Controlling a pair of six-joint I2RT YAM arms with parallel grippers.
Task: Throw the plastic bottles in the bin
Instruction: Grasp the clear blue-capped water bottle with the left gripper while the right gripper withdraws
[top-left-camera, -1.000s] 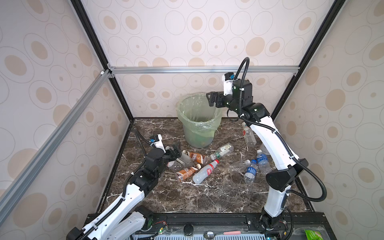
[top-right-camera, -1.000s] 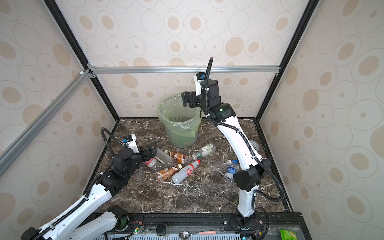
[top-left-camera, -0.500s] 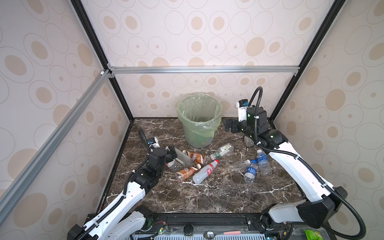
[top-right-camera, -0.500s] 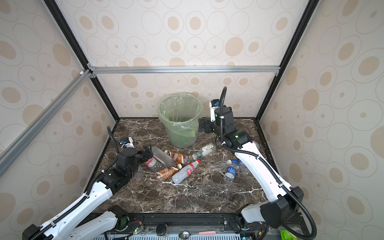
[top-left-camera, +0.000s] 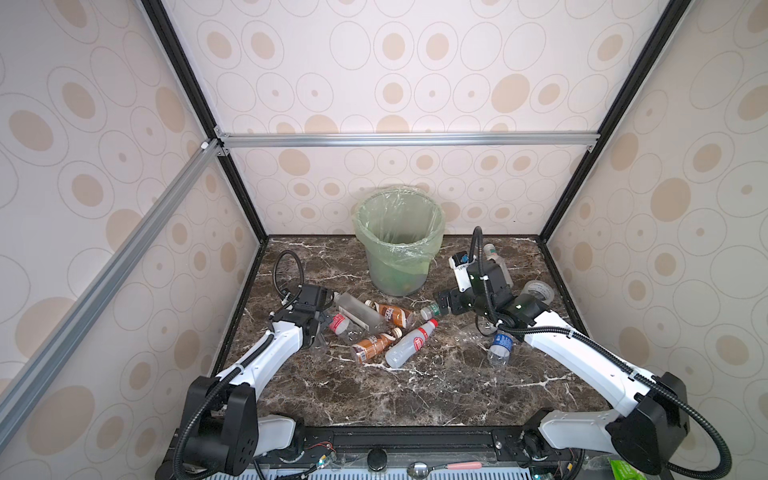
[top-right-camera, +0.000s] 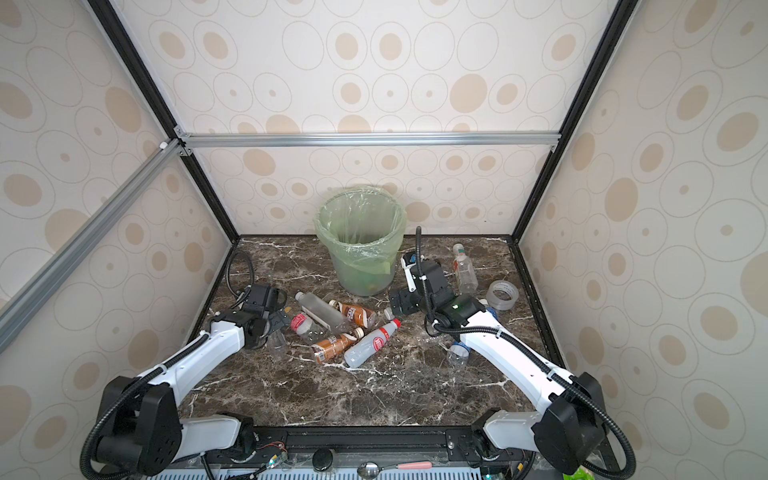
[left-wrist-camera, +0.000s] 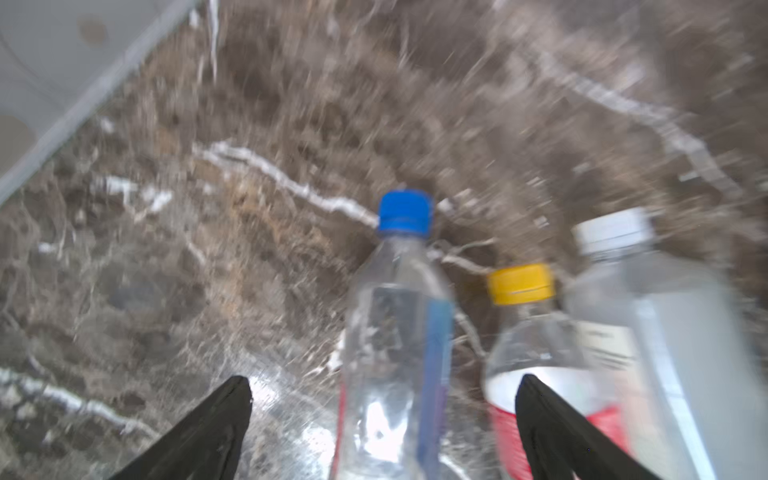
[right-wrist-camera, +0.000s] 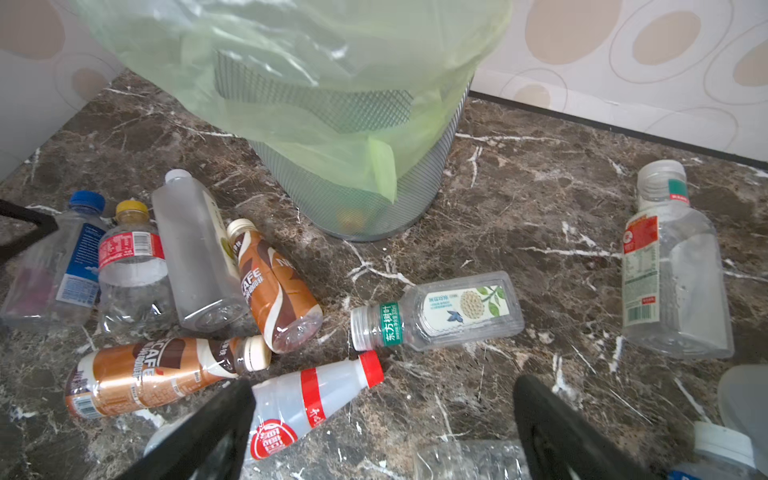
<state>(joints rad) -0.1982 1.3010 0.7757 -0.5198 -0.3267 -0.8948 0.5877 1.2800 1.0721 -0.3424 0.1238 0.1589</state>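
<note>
By my reckoning most of the job lies ahead. About ten plastic bottles (top-left-camera: 409, 343) lie on their sides across the bench (top-left-camera: 415, 395). The bin (top-left-camera: 399, 270) stands at the far middle, with only something yellowish showing dimly through its mesh base, so I cannot tell how many are in. My left fingers (left-wrist-camera: 199, 432) are spread wide at the left end of the heap. The blue-capped bottle (left-wrist-camera: 395, 332) lies between them, not yet clamped, and a yellow-capped bottle (left-wrist-camera: 532, 332) lies just beside it. My right fingers (right-wrist-camera: 561, 432) are spread too and hold nothing. They hang well up over the bench just right of the bin, above the red-capped white bottle (right-wrist-camera: 307, 399) and near the green-labelled clear bottle (right-wrist-camera: 436, 311). More bottles lie further right, near a roll of tape (top-left-camera: 538, 293) that is not mine to bin. I judge each side should next close on its nearest bottle.
</note>
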